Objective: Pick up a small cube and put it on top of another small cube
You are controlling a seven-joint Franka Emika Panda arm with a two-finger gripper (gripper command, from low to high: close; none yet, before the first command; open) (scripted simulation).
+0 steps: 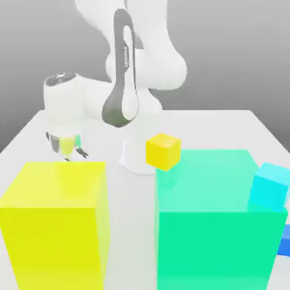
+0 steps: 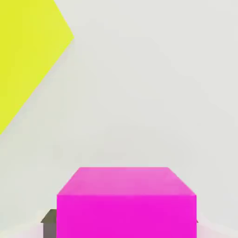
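The small magenta-pink cube (image 2: 126,204) sits close under the hand camera on the white table, with a dark fingertip (image 2: 48,217) showing at one side. In the exterior view my gripper (image 1: 67,152) hangs low at the left, just behind the far top edge of the big yellow cube (image 1: 56,218), its fingers pointing down. The gripper is open around the small cube. A small yellow cube (image 1: 163,151) shows at the far left corner of the big green cube (image 1: 218,221), and a small cyan cube (image 1: 270,185) at its right edge.
The big yellow cube (image 2: 28,51) stands close beside the hand. The arm's white base (image 1: 133,156) rises between the two big cubes. A blue object (image 1: 285,241) peeks in at the exterior view's right edge. White table (image 1: 133,226) runs between the big cubes.
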